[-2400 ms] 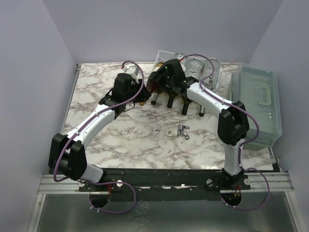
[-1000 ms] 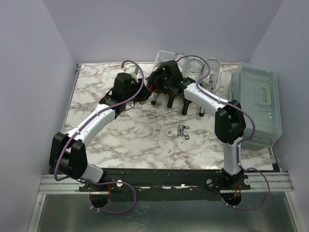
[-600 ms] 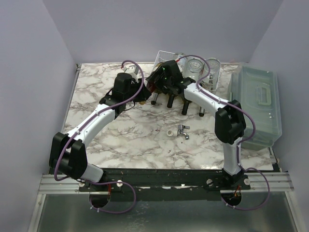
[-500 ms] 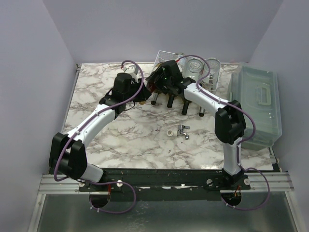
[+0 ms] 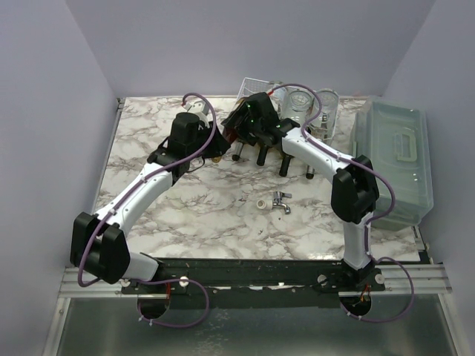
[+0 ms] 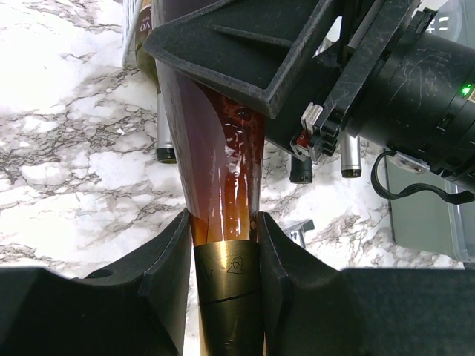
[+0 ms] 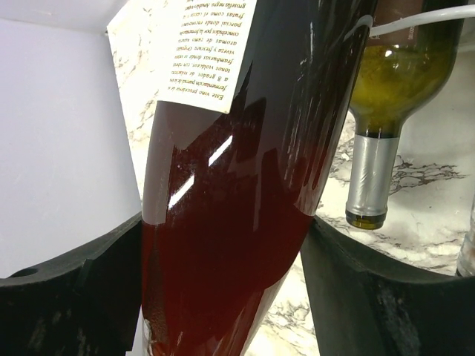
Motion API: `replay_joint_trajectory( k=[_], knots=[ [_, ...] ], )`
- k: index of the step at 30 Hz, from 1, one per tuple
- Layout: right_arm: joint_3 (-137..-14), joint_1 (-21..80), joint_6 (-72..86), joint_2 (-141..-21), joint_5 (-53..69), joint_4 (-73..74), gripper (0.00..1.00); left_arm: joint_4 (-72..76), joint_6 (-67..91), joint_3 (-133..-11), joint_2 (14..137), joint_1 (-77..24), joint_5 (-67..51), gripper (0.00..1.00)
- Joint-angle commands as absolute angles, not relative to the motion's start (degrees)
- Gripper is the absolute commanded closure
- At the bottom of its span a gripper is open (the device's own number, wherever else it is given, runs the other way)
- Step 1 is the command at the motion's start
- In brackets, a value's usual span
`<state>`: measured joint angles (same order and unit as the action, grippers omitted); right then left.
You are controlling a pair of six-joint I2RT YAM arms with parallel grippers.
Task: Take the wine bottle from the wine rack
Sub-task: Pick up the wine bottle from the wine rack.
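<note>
The wine bottle [image 6: 223, 163] is amber-brown glass with a gold foil neck and a white label [image 7: 204, 52]. It is held in the air by the left end of the white wire wine rack [image 5: 249, 86], neck pointing to the near left. My left gripper [image 6: 226, 285] is shut on the foil neck; in the top view it [image 5: 216, 145] is just left of the rack. My right gripper [image 7: 226, 297] is shut on the bottle's dark red body, and it shows over the rack's left end in the top view [image 5: 245, 122]. The top view mostly hides the bottle under both grippers.
Other bottles lie in the rack with necks toward me [image 5: 284, 165], one green with a silver cap [image 7: 369, 178]. A translucent lidded bin [image 5: 393, 159] stands at the right. A small metal fitting [image 5: 281, 202] and a white roll [image 5: 263, 203] lie mid-table.
My left arm has shifted slightly left and nearer, its elbow swinging outward. Both grippers stay closed on the bottle, which has barely moved.
</note>
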<state>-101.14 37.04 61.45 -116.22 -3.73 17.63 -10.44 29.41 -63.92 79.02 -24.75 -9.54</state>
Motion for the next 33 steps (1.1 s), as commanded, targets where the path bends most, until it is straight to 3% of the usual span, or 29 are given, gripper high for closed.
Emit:
replay_joint_trajectory(
  k=[1, 33],
  knots=[
    [-104.16, 39.50, 57.14, -113.46, -2.47, 11.97, 0.72, 0.09, 29.97, -66.01, 73.35, -25.58, -14.50, 1.00],
    [-100.03, 43.10, 57.47, -110.13, -2.20, 12.13, 0.73, -3.03, 31.89, -60.87, 65.12, -26.81, -11.69, 1.00]
  ],
)
